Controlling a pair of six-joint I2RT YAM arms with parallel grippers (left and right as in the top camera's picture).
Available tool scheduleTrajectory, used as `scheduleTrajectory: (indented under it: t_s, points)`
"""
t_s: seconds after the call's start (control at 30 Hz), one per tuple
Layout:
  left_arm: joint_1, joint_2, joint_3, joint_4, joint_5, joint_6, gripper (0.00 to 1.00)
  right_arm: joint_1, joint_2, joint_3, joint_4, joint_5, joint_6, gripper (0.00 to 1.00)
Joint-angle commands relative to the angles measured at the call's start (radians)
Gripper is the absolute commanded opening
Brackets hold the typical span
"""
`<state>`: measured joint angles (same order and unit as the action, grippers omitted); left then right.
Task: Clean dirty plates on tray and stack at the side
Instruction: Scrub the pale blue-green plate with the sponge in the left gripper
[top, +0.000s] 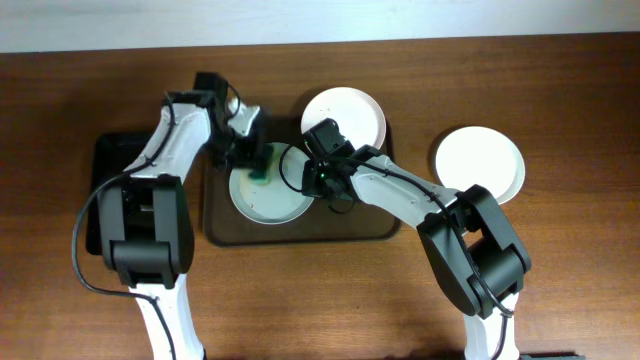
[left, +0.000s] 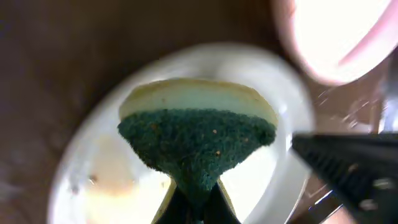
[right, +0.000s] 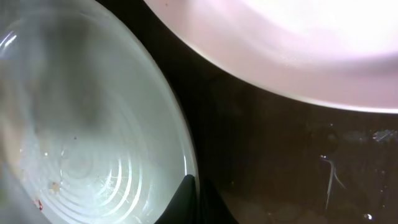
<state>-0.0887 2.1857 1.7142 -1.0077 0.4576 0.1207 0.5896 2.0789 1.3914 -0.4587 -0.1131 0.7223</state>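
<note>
Three plates in total. The bluish plate (top: 262, 203) lay at the left of the tray (top: 300, 232). A second plate (top: 350, 112) was at the tray's upper right, reaching past its top rim. The third plate (top: 478, 165) sat off the tray, on the surface (top: 560, 300) to the right, well apart from the other two.

One sponge (left: 196, 143), green face over a yellow layer. My left gripper (top: 252, 158) pinched it tight, at the upper edge of the bluish plate. Whether it was touching the plate: couldn't tell. Left wrist view showed a tan smear (left: 112, 168) on that plate.

My right gripper (top: 322, 185) was at the bluish plate's right edge. In the right wrist view its fingertips (right: 181, 200) came together on the rim, pinching it. A few small specks (right: 53, 183) showed inside the plate.

One black tray (top: 112, 160) sat left of the brown one, partly under my left arm.
</note>
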Motion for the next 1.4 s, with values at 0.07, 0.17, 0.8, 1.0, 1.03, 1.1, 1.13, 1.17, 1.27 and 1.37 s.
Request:
scheduleTrajectory:
  t_s: [0.07, 0.17, 0.8, 1.0, 1.03, 1.1, 1.13, 1.17, 1.27, 1.37]
  points:
    - [0.006, 0.004, 0.067, -0.005, 0.002, 0.039, 0.01, 0.005, 0.008, 0.015, -0.001, -0.003, -0.011, 0.04]
    - [-0.008, 0.012, 0.019, -0.006, -0.002, 0.039, 0.01, 0.005, 0.008, 0.015, -0.001, -0.003, -0.011, 0.04]
    - [-0.013, 0.014, -0.15, 0.262, -0.783, -0.043, 0.01, 0.005, 0.008, 0.015, -0.001, -0.003, -0.011, 0.04]
    - [-0.133, 0.013, -0.107, 0.274, -1.029, -0.095, 0.01, 0.005, 0.008, 0.015, -0.009, -0.003, -0.01, 0.04]
    - [-0.151, 0.013, -0.099, 0.274, -1.03, -0.095, 0.01, 0.005, 0.008, 0.015, -0.009, -0.007, -0.011, 0.04]
    - [-0.179, 0.013, -0.097, 0.264, -1.025, -0.096, 0.01, 0.003, 0.008, 0.015, 0.0, -0.008, -0.011, 0.04]
    - [-0.183, 0.013, -0.097, 0.256, -1.018, -0.1, 0.01, 0.001, 0.008, 0.016, 0.008, -0.014, -0.021, 0.04]
    - [-0.185, 0.013, -0.097, 0.232, -0.993, -0.119, 0.01, -0.005, 0.008, 0.027, 0.014, -0.041, -0.054, 0.04]
    - [-0.169, 0.013, -0.097, 0.165, -0.834, -0.155, 0.01, -0.017, 0.008, 0.08, 0.023, -0.068, -0.092, 0.15]
    - [-0.139, 0.013, -0.097, 0.128, -0.651, -0.156, 0.01, -0.017, 0.008, 0.103, 0.082, -0.068, -0.098, 0.45]
